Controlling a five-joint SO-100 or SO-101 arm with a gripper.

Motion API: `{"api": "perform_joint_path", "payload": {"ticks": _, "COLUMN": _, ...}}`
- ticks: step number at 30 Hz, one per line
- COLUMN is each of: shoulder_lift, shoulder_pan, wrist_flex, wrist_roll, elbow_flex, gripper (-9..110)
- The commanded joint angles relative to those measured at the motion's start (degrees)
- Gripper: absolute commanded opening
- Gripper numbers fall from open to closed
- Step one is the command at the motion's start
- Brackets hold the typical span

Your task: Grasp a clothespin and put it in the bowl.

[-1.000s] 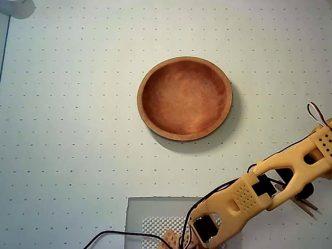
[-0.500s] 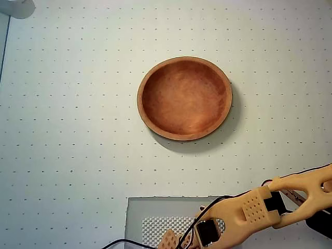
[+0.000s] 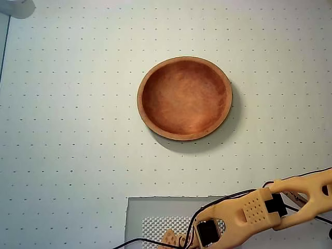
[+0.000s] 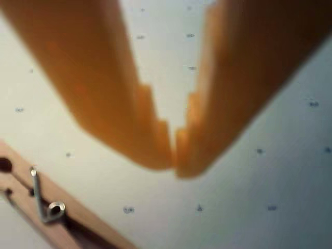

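Note:
The bowl (image 3: 184, 98) is wide, reddish-brown and empty, and sits mid-table in the overhead view. My orange arm (image 3: 259, 210) reaches across the bottom right corner, and its gripper end runs past the right edge. A small piece of the clothespin (image 3: 295, 196) peeks out from under the arm there. In the wrist view my gripper (image 4: 175, 161) hangs just above the dotted mat, its orange fingertips (image 4: 155, 150) touching with nothing between them. The clothespin (image 4: 46, 207), light wood with a metal spring, lies at the lower left, apart from the fingertips.
A grey pad with a mesh patch (image 3: 155, 218) lies at the bottom edge by the arm's base. A black cable (image 3: 135, 241) trails from the base. A pale object (image 3: 15, 6) sits at the top left corner.
The arm has swung down and to the right in the overhead view. Its gripper end has passed out of the frame, and most of the clothespin is now covered.

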Motion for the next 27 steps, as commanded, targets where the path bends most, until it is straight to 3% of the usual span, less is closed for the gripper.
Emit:
{"api": "perform_joint_path", "payload": {"ticks": 1, "shoulder_lift": 2.02, "shoulder_pan": -3.08, "wrist_flex": 1.58, "wrist_roll": -2.72, "elbow_flex": -3.16, "gripper": -2}}
{"api": "perform_joint_path", "payload": {"ticks": 13, "shoulder_lift": 0.0, "shoulder_pan": -7.38, "wrist_flex": 1.67, "wrist_roll": 2.29, "elbow_flex": -3.08, "gripper": -2}}
{"api": "perform_joint_path", "payload": {"ticks": 18, "shoulder_lift": -0.09, "shoulder_pan": -7.91, "wrist_flex": 1.76, "wrist_roll": 24.08, "elbow_flex": -3.16, "gripper": -2}}
{"api": "perform_joint_path", "payload": {"ticks": 21, "shoulder_lift": -0.18, "shoulder_pan": -7.82, "wrist_flex": 1.67, "wrist_roll": 45.79, "elbow_flex": -3.16, "gripper": -3}}
{"api": "perform_joint_path", "payload": {"ticks": 27, "shoulder_lift": 0.88, "shoulder_pan": -7.82, "wrist_flex": 1.67, "wrist_roll": 79.45, "elbow_flex": 0.26, "gripper": -2}}
